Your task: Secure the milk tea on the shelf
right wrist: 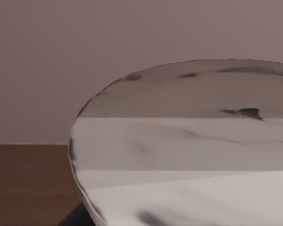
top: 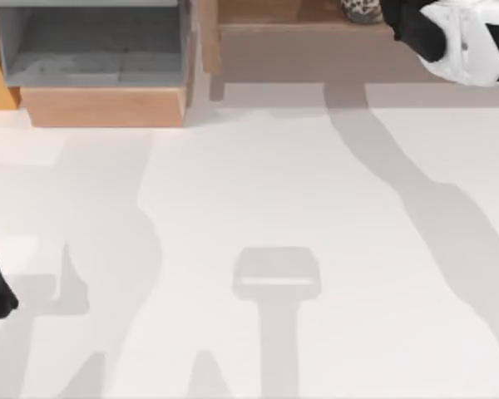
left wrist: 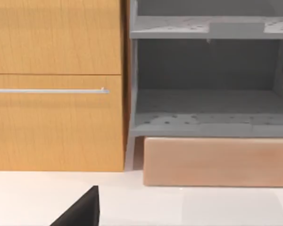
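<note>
Looking down from the top, the milk tea (top: 362, 10) is seen on the shelf (top: 303, 29) at the far edge, the right arm just beside it, the left arm parked at the table's left edge; in the right wrist view the milk tea (right wrist: 188, 155) looms close above the shelf board (right wrist: 28, 183), and finger state cannot be told.

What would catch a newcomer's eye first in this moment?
The right arm stretched to the top view's upper right corner, right beside the speckled milk tea sitting on the wooden shelf. In the right wrist view the milk tea looms close. At upper left stands a grey-lined box.
</note>
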Controlling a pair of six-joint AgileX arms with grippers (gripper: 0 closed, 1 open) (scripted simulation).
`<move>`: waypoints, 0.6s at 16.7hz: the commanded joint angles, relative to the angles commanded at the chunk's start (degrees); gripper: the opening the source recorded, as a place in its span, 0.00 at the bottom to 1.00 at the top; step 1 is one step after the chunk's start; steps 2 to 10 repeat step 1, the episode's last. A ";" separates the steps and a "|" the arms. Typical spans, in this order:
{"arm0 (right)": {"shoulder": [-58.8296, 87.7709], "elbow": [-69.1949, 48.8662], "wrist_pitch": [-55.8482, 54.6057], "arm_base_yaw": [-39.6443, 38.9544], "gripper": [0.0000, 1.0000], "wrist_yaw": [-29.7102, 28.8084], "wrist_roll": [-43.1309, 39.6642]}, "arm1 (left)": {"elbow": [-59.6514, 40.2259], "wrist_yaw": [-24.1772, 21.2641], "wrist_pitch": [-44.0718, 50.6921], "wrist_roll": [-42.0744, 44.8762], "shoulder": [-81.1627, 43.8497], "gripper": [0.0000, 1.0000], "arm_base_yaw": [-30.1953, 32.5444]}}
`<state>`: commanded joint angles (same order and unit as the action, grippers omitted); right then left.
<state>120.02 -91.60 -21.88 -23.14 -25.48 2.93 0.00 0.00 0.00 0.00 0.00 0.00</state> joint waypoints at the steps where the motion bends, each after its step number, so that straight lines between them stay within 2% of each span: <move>1: 0.00 0.00 0.00 0.00 1.00 0.00 0.00 | 0.00 0.00 0.00 0.00 0.00 1.00 0.00; 10: 0.00 0.00 0.00 0.00 1.00 0.00 0.00 | 0.00 0.00 0.00 0.00 0.00 1.00 0.00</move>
